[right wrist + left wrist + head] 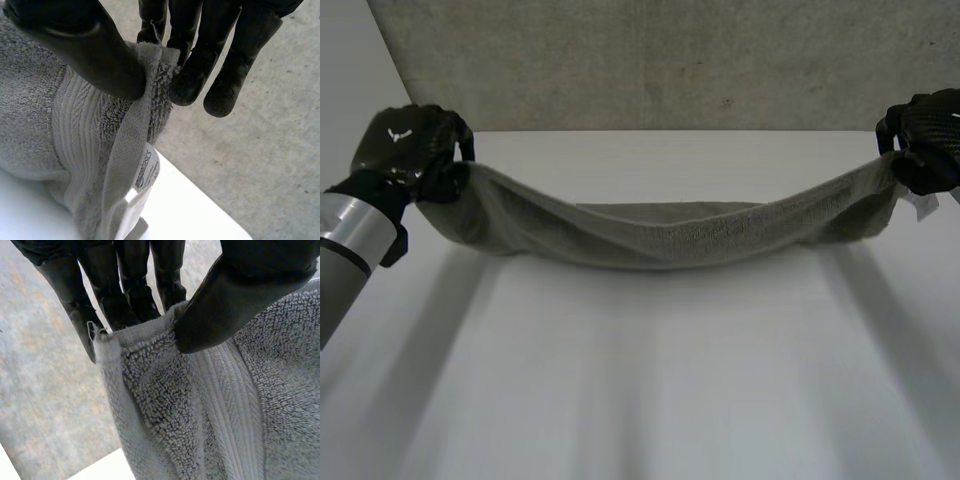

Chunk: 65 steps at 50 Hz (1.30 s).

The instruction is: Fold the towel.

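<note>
While left robot hand and right robot hand pinch towel ends | sagging over white table | grey floor beyond

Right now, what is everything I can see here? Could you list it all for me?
towel: one, grey, sagging over the table, held up at both ends
label: one, white, on the towel's right end
table: one, white, under the towel
floor: grey, speckled, beyond the table
left arm: one, grey, over the left part of the table
left hand: one, black, pinching the towel's left end between thumb and fingers
right hand: one, black, pinching the towel's right end the same way
</note>
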### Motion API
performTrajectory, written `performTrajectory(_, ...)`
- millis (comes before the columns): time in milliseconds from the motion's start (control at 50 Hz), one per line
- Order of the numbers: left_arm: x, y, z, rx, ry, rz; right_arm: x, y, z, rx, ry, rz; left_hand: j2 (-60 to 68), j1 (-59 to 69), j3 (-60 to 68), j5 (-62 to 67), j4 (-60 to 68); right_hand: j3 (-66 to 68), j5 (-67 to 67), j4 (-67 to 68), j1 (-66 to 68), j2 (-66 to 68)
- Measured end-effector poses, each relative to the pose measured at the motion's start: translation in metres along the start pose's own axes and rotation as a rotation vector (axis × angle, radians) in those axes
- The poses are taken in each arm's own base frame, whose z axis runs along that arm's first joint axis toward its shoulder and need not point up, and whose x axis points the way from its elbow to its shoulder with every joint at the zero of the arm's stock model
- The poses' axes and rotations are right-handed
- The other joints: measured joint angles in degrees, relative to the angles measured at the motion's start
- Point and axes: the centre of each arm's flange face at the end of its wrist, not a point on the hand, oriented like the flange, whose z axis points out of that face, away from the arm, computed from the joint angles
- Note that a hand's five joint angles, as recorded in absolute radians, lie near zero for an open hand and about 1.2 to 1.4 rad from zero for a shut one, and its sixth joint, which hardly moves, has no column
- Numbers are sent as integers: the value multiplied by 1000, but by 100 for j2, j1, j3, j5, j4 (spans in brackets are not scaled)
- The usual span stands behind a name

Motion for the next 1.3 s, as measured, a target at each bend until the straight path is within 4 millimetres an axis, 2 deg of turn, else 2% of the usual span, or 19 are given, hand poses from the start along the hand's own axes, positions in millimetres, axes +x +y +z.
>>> performTrajectory(100, -2, 21, 14, -34, 3, -3, 7, 19, 19, -40, -1, 15, 0, 0, 0, 0, 0, 0, 0, 0, 0, 0)
performTrajectory(220, -9, 44, 46, -38, -4, 8, 15, 49, 53, -90, 27, 7, 0, 0, 0, 0, 0, 0, 0, 0, 0, 0)
performTrajectory(300, -13, 59, 67, -37, -4, 12, 14, 66, 77, -110, 36, -3, 0, 0, 1, 0, 0, 0, 0, 0, 0, 0)
performTrajectory(440, -15, 80, 95, -35, 10, 13, 8, 88, 106, -124, 42, -13, 0, 0, 4, 0, 0, 0, 0, 0, 0, 0)
performTrajectory(600, -15, 101, 119, -26, 19, 15, -8, 104, 130, -120, 27, -24, 17, 0, 13, 28, 0, 0, 0, 0, 0, 0)
performTrajectory(800, -17, 121, 135, -23, 18, 14, -8, 120, 147, -125, 60, -38, -155, -143, -153, -137, -183, -13, -70, -63, -55, -12)
performTrajectory(820, -18, 123, 135, -24, 18, 14, -8, 121, 149, -126, 66, -41, -645, -602, -627, -593, -696, -439, -440, -531, -508, -436)
performTrajectory(860, -18, 126, 136, -27, 18, 12, -8, 123, 151, -127, 75, -47, -1740, -1584, -1592, -1550, -1703, -2187, -2354, -2276, -2312, -2196)
performTrajectory(880, -18, 127, 137, -28, 18, 12, -8, 123, 152, -127, 77, -49, -2321, -2146, -2126, -2124, -2267, -2651, -2832, -2733, -2890, -2779)
performTrajectory(900, -18, 128, 137, -29, 18, 12, -8, 123, 152, -128, 81, -53, -3516, -3326, -3384, -3331, -3554, -3764, -4028, -3842, -3902, -3819)
performTrajectory(920, -18, 129, 137, -29, 18, 12, -9, 123, 153, -129, 83, -55, -4124, -3930, -3961, -3945, -4143, -4424, -4632, -4395, -4560, -4500)
performTrajectory(940, -18, 130, 137, -30, 18, 12, -9, 123, 153, -130, 88, -58, -5244, -5063, -5071, -5124, -5144, -5386, -5748, -5467, -5510, -5469)
performTrajectory(980, -18, 129, 138, -26, 14, 13, -8, 122, 153, -129, 97, -65, -6150, -5983, -6075, -6172, -6146, -6066, -6351, -6149, -6203, -6090)
performTrajectory(1140, -24, 112, 142, 11, -25, 24, -13, 104, 151, -108, 110, -78, -6222, -6066, -6199, -6288, -6262, -6126, -6351, -6175, -6308, -6103)
performTrajectory(1300, -31, 67, 138, 82, -56, 39, -17, 69, 129, -86, 105, -77, -6228, -6066, -6199, -6288, -6262, -6126, -6351, -6175, -6310, -6103)
